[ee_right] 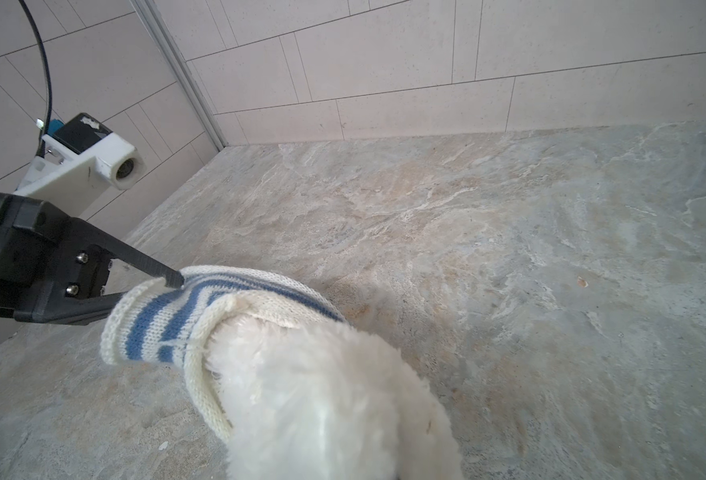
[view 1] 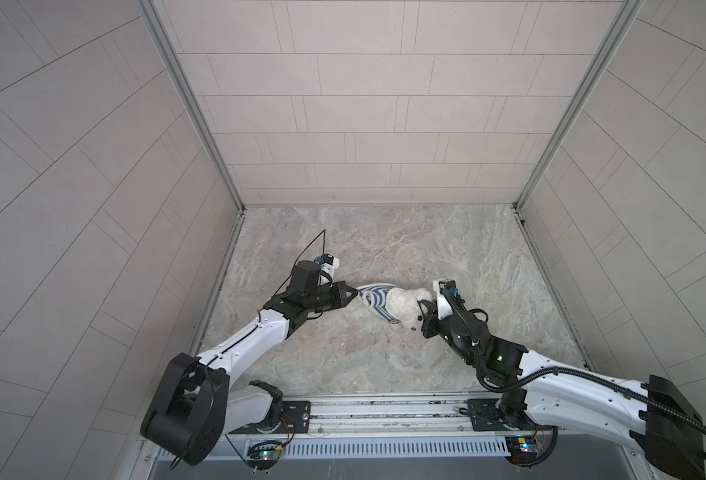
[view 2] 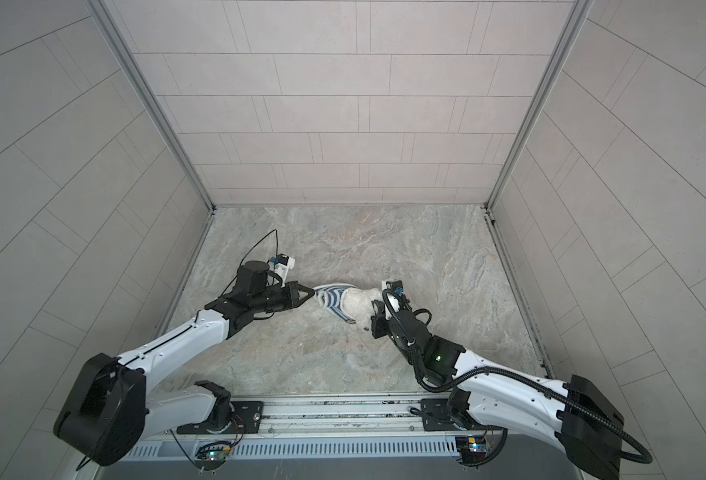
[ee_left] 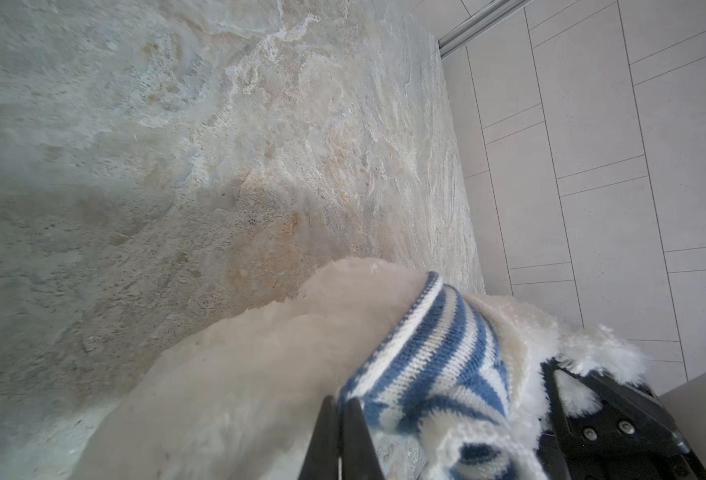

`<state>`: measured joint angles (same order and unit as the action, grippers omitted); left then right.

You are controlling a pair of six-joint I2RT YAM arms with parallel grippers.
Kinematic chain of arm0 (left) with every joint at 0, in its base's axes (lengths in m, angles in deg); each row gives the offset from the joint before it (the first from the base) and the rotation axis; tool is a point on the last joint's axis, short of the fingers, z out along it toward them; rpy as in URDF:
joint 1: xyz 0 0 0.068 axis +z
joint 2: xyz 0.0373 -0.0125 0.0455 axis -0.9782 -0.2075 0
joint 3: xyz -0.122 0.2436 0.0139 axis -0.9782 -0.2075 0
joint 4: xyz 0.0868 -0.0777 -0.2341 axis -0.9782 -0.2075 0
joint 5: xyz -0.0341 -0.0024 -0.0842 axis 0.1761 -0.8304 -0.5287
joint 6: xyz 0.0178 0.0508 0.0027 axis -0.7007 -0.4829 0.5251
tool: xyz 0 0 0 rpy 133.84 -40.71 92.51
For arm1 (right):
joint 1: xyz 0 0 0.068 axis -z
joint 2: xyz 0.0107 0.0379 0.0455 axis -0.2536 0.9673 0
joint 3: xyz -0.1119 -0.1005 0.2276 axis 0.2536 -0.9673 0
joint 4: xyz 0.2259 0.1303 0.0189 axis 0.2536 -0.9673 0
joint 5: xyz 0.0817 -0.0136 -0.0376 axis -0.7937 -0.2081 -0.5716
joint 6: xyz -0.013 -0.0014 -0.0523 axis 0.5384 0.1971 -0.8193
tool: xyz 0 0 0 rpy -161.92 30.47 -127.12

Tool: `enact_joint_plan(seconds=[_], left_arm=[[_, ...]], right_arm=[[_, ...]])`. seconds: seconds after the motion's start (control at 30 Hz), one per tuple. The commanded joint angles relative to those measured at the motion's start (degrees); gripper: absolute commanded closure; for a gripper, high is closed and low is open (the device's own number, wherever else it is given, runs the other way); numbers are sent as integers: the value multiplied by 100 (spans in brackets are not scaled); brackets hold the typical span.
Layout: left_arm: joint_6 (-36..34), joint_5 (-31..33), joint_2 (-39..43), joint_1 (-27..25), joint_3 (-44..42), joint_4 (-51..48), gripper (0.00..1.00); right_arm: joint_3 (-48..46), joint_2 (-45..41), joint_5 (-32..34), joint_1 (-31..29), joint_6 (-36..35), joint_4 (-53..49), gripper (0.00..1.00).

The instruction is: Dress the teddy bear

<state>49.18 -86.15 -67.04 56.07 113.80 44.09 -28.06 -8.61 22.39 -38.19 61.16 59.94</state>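
Teddy bear lies near the middle of the marble table in both top views. Its end toward 9 o'clock is tucked inside a blue-and-white striped shirt. Left gripper reaches in from 9 o'clock, its jaws pinched closed on the shirt's edge, where the knit is drawn out to a point. Right gripper comes in from 4 o'clock and is clamped on the bear's bare fluffy end at 3 o'clock.

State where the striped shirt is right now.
In a top view the striped shirt is near the middle of the marble tabletop, pulled partway over the teddy bear, its other end pinched by the left end effector.
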Motion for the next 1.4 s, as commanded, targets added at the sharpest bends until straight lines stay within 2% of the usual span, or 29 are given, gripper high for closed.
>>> enact_joint_plan(seconds=[0.0,0.23,0.4,0.5,0.7,1.07,1.2,1.37], left_arm=[[152,367,63,180,-167,185,100],[490,476,32,234,-426,540,100],[394,422,41,194,-403,618,100],[66,108,-174,28,-131,511,100],[-128,121,-255,-354,28,518,100],[22,-14,-441,-634,215,997,100],[212,-139,-473,-969,216,1420,100],[223,-123,-482,-1242,293,1438,100]], right_arm=[[37,-142,251,15,-52,-83,100],[54,-143,260,13,-69,-42,100],[59,-69,238,13,-85,55,100],[68,-13,232,9,-80,133,100],[224,69,141,6,-131,86,100],[299,244,6,6,-52,187,100],[379,286,-47,5,-85,167,100],[357,274,-39,-3,-78,208,100]])
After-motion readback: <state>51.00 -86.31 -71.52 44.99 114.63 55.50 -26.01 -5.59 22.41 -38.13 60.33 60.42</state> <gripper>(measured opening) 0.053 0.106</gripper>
